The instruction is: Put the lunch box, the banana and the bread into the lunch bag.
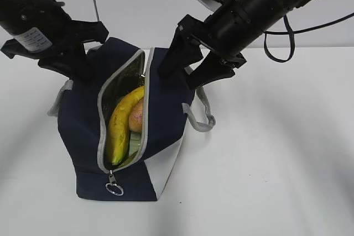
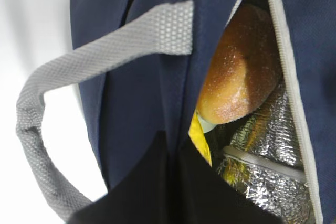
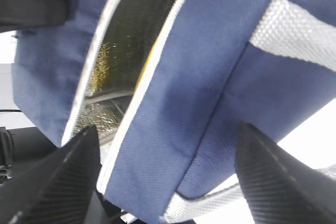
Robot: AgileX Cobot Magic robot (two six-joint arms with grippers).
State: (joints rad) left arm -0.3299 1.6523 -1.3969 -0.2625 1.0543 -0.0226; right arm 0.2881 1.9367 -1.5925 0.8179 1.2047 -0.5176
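I see the banana (image 1: 119,128) and bread (image 1: 136,115) already inside the bag (image 1: 166,131), a pale green edge beneath them. My right gripper (image 1: 185,64) straddles the bag's right flap, jaws apart; the left gripper (image 1: 83,53) is shut. Next: close the right gripper.

Lab-like setup: bare white table (image 1: 276,153), plain white wall (image 1: 144,4).

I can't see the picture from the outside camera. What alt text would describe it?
A navy lunch bag stands unzipped on a white table, with a banana and a bread roll showing inside. Two black robot grippers, left and right, are at its top edges, one on each side.
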